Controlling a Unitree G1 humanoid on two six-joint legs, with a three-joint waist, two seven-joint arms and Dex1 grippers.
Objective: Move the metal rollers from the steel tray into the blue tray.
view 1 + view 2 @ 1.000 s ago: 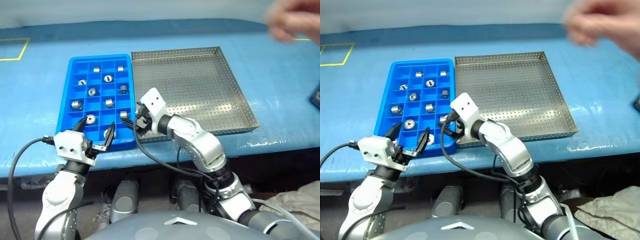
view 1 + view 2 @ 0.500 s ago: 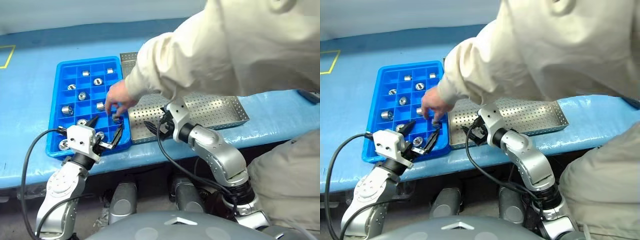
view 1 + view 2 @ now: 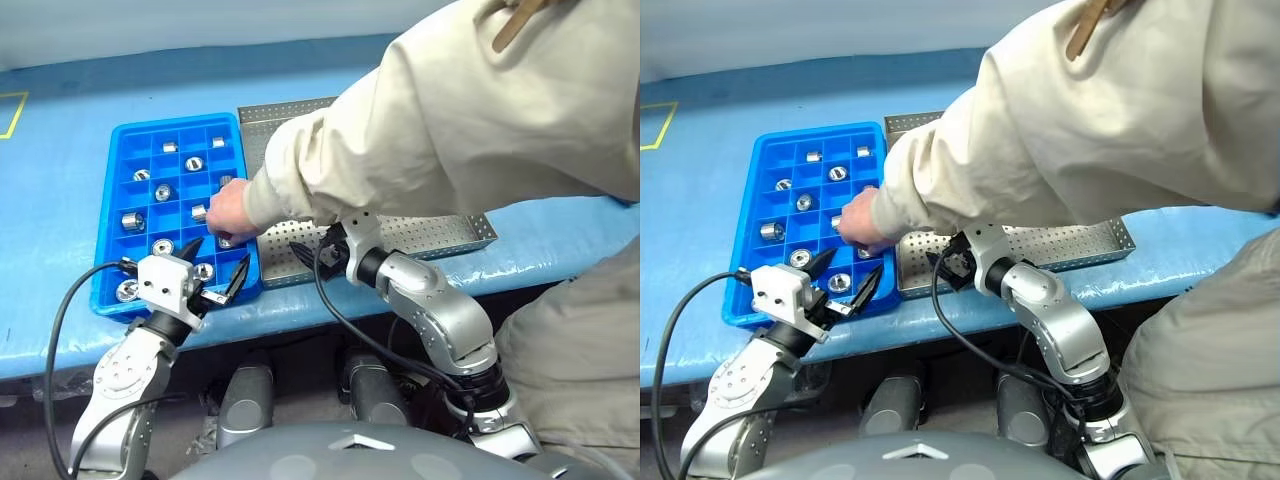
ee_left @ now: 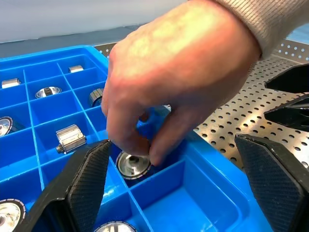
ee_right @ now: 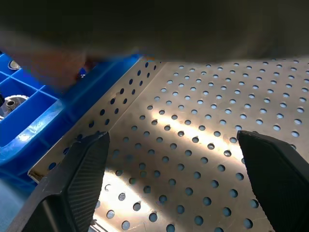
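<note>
While a second ago only a blurred hand showed at the upper right of the head views, now a person in a pale jacket (image 3: 470, 130) leans across the counter (image 3: 60, 200), and the person's hand (image 3: 228, 212) reaches into the blue tray (image 3: 112, 262), with its fingertips on one of the metal rollers (image 4: 131, 164) in a compartment near the tray's right edge. The other rollers lie in separate compartments of the blue tray, and the bare part of the steel tray (image 3: 455, 228) that I can see holds none; the sleeve hides most of its floor. I judge from this that the moving has barely begun, and that the person is correcting or checking one piece. The left gripper (image 3: 214, 281) hovers at the near edge of the blue tray with its jaws spread wide and empty, just below the person's hand. The right gripper (image 3: 316, 251), also with jaws spread and holding nothing, is now above the near left corner of the steel tray, further right than before. Room for moving is small: the arm of the person crosses both trays at the centre of the frame, so any reach forward could hit it. Free room stays only at the left side of the blue tray and along the near rims.
</note>
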